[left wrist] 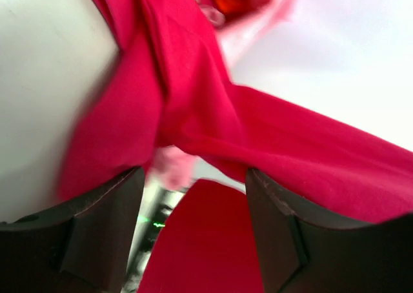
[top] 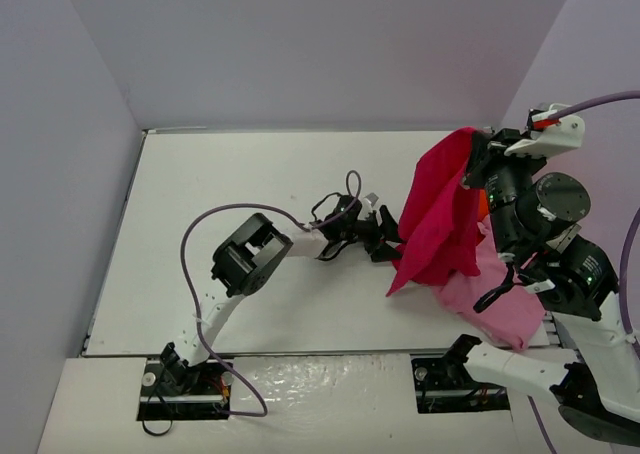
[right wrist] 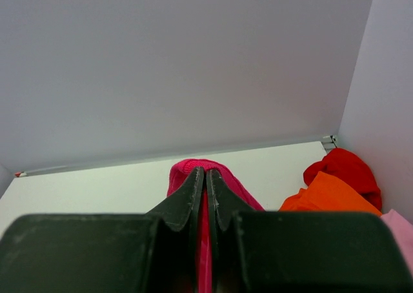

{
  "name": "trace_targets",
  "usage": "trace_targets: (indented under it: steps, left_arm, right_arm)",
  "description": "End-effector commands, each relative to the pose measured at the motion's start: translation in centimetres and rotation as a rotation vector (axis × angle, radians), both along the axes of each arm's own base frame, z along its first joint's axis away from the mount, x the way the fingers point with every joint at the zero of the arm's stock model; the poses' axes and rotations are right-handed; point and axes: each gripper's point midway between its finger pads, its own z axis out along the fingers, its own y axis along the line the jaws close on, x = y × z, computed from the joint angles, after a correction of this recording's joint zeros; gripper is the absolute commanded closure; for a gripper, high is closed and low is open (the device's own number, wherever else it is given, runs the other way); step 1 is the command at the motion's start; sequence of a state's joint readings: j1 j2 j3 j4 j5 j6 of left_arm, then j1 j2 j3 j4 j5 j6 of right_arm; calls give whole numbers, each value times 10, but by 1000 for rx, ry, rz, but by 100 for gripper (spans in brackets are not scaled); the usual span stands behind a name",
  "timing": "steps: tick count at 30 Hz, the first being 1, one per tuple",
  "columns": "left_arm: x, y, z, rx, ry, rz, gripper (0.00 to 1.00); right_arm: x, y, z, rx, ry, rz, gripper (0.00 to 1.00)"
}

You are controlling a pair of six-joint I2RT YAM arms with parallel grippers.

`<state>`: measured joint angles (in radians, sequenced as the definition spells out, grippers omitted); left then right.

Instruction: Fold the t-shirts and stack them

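Note:
My right gripper [top: 478,149] is raised at the back right, shut on a bunched top edge of the crimson t-shirt [top: 440,214], which hangs down to the table. In the right wrist view the jaws [right wrist: 206,171] pinch the crimson cloth [right wrist: 182,171]. My left gripper [top: 392,242] is at the shirt's lower left edge. Its dark fingers [left wrist: 103,222] stand apart, with a flap of the crimson shirt [left wrist: 206,241] between them and more of it draped ahead. A light pink t-shirt [top: 500,299] lies under the hanging one. Orange [right wrist: 329,193] and bright red [right wrist: 345,167] shirts lie bunched at the right wall.
The white table [top: 230,194] is closed in by grey walls at the left, back and right. The left arm's purple cable [top: 210,224] loops over the table's middle. The right arm's bulk [top: 560,244] stands over the pink shirt.

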<state>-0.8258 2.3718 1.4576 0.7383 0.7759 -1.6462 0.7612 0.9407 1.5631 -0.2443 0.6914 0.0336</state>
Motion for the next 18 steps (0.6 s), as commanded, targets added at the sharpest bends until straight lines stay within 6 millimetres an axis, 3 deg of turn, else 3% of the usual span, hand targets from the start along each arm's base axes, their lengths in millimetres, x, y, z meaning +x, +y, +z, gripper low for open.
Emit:
trace_targets:
  steps: [1,4,8,14,18]
  left_arm:
    - [11,44,27,424,-471,-84,39]
    - [20,67,25,592,-560,-61,36]
    - [33,82,23,688,-684,-44,35]
    - [46,91,28,799,-911,9,29]
    - [40,86,36,757,-1002,30,21]
  right_arm:
    - [7,9,19,89,-55,6,100]
    - [5,13,25,121,-66,35,100]
    - [0,15,40,184,-78,66,100]
    - [-9,12,58,276,-89,87,100]
    - [-19,4,77,353,-99,79,100]
